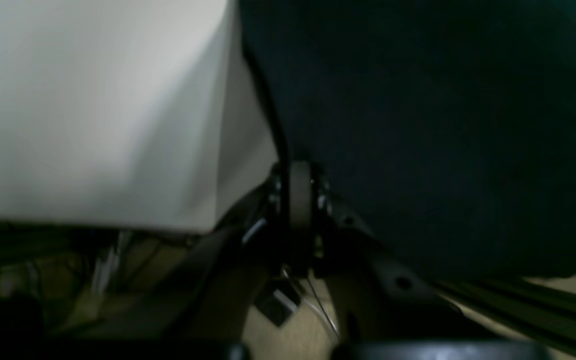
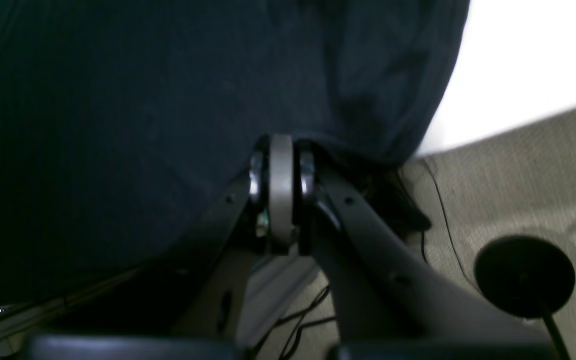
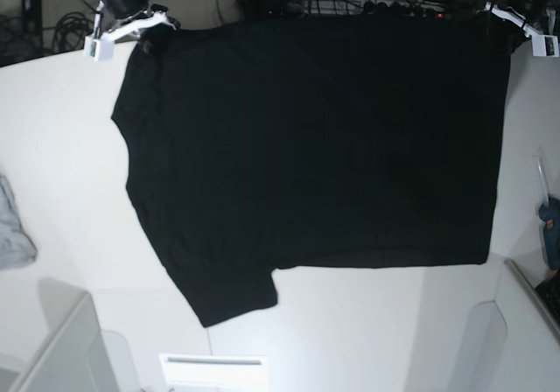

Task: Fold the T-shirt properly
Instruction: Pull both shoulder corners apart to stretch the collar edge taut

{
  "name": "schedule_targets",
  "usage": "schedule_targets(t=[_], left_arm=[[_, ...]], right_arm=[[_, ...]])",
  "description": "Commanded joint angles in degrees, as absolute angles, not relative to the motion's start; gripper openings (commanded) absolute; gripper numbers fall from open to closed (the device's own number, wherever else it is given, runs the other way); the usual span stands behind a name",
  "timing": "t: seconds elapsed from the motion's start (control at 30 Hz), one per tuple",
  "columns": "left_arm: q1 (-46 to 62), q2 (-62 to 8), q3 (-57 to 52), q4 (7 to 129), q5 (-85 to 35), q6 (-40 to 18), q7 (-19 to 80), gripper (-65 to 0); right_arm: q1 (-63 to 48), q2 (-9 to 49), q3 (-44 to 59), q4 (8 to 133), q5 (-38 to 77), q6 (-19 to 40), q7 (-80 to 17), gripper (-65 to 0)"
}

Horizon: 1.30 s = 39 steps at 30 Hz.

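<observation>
The black T-shirt (image 3: 315, 138) lies spread flat on the white table (image 3: 61, 129), with one sleeve (image 3: 227, 291) pointing to the near side. My right gripper (image 3: 149, 26) is at the shirt's far left corner. In the right wrist view it (image 2: 280, 145) is shut on the shirt's edge (image 2: 118, 125). My left gripper (image 3: 500, 17) is at the far right corner. In the left wrist view it (image 1: 298, 172) is shut on the dark cloth (image 1: 443, 125) beside the table's edge (image 1: 93, 125). No purple patch shows.
A small grey cloth (image 3: 13, 226) lies at the table's left edge. A blue-handled tool (image 3: 549, 226) lies at the right edge. A white card (image 3: 214, 370) sits at the near edge. Cables and a round black base (image 2: 524, 275) are on the floor beyond the table.
</observation>
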<state>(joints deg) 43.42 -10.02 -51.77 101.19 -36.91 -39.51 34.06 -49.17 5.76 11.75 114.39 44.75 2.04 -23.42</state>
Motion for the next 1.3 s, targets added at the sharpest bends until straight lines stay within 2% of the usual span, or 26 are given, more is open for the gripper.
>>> schedule_targets(t=[0.0,0.27,0.53,0.73,0.87,1.17,1.27], left_arm=[[44.09,-10.77,-52.53,102.46,-37.76,-40.00,33.19,-65.0],[41.45,-10.51,-53.41,102.37,-38.20,-40.00,33.71,-65.0],[33.80,-9.36,-58.59,102.46,-37.76,-40.00,44.97,-65.0],[30.81,-9.19,-58.33,102.29,-32.75,-40.00,45.49,-65.0],[28.70,-6.99,-58.33,102.73,-28.18,-40.00,45.58,-65.0],[26.95,-7.43,-58.33,102.37,-27.47,-40.00,45.58,-65.0],[25.98,-7.43,-58.24,102.73,-27.47,-40.00,45.67,-65.0]], right_arm=[[-49.01,6.20,11.91,115.56,45.32,2.59,-22.37,-65.0],[-44.88,6.37,12.35,115.56,45.32,2.51,-23.08,-65.0],[-36.35,6.11,12.62,115.38,45.23,2.33,-32.84,-65.0],[-31.60,6.02,12.53,115.30,45.23,-1.36,-36.79,-65.0],[-29.67,6.20,12.53,115.21,45.23,-1.45,-38.20,-65.0],[-24.92,6.02,12.53,115.03,45.14,-1.80,-40.57,-65.0],[-23.34,6.37,12.26,114.24,45.14,-5.14,-40.57,-65.0]])
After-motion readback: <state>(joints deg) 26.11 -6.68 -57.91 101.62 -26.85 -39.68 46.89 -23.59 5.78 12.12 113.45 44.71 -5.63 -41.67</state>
